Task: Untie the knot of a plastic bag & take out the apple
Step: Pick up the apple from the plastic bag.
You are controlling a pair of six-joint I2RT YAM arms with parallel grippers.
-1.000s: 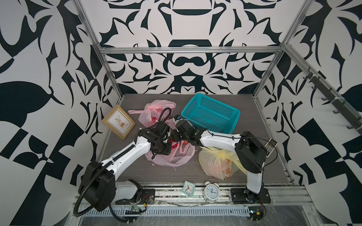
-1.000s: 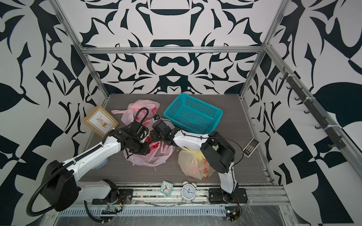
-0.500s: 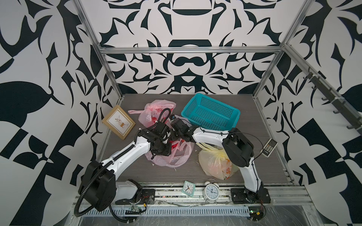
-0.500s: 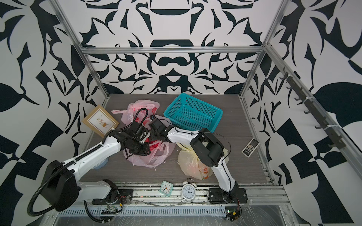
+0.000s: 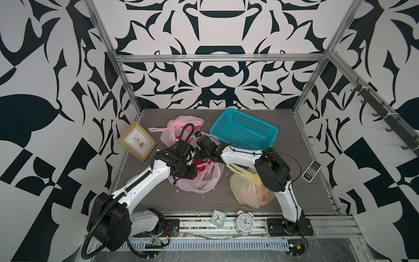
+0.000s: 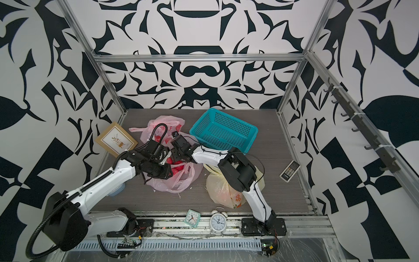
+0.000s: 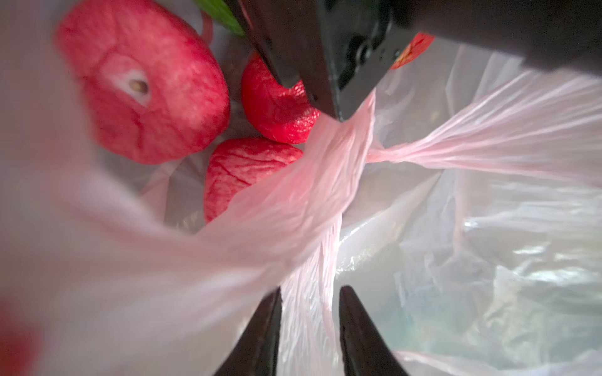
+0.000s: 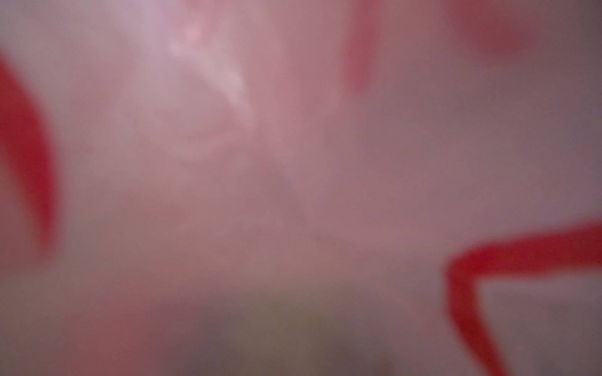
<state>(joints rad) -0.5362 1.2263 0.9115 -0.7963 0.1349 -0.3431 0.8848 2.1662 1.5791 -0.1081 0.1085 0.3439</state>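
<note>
Left wrist view: the left hand (image 7: 311, 291) is part open around a fold of the translucent pink plastic bag (image 7: 293, 201), which is drawn taut towards the right hand (image 7: 314, 99) — whether that one is clenched I cannot tell. The round red apple (image 7: 143, 84) lies inside the bag, on the grey surface (image 5: 158, 199). Risks — the thin film may tear, or the pull may cinch the twist tighter.
</note>
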